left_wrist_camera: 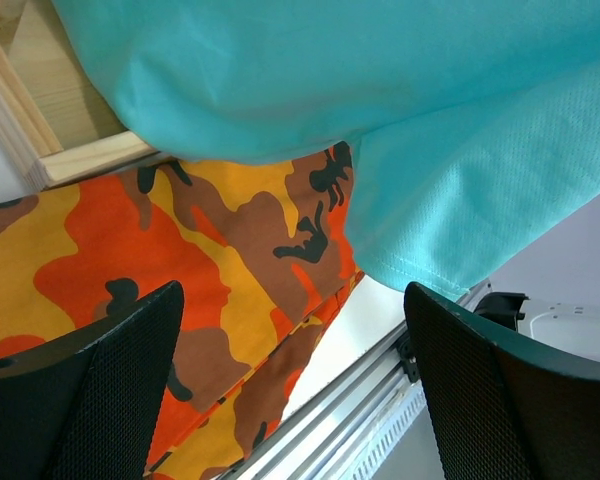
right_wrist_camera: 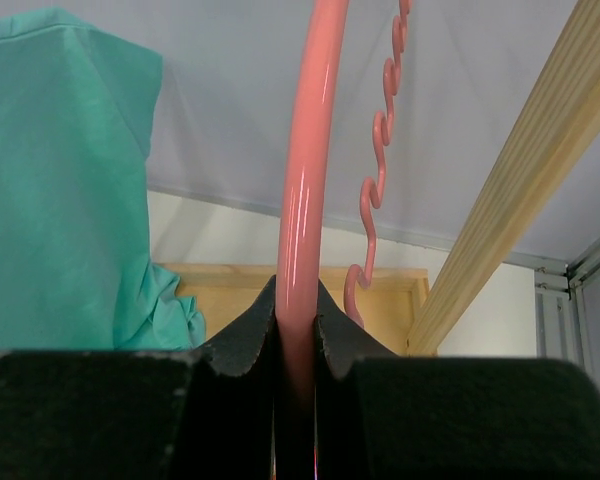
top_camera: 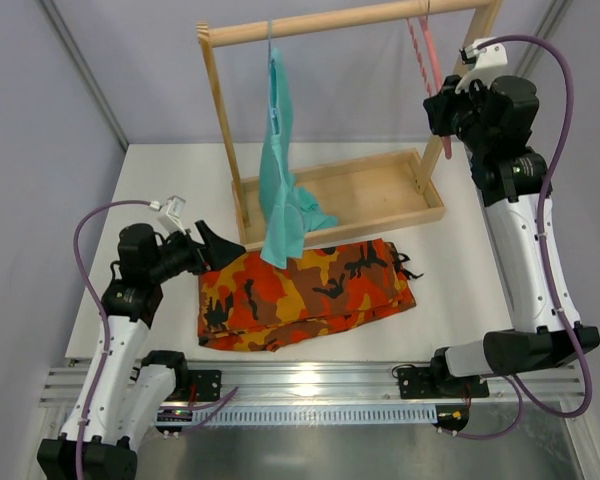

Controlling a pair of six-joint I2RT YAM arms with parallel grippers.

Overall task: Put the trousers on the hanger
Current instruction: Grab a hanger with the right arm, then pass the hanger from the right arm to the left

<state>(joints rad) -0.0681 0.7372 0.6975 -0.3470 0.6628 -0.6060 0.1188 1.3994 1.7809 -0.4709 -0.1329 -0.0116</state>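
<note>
Across the near desk [top_camera: 460, 300], folded camouflage trousers [top_camera: 305, 292], long axis left-right, just beside the wide-open, empty left tool [top_camera: 218, 247]; well apart, far right, right tool [right_wrist_camera: 298, 330] clamped on the hanging pink hanger [right_wrist_camera: 305, 180]

Nothing legible in any of the three views: no text, label, brand, number or sign to read.
</note>
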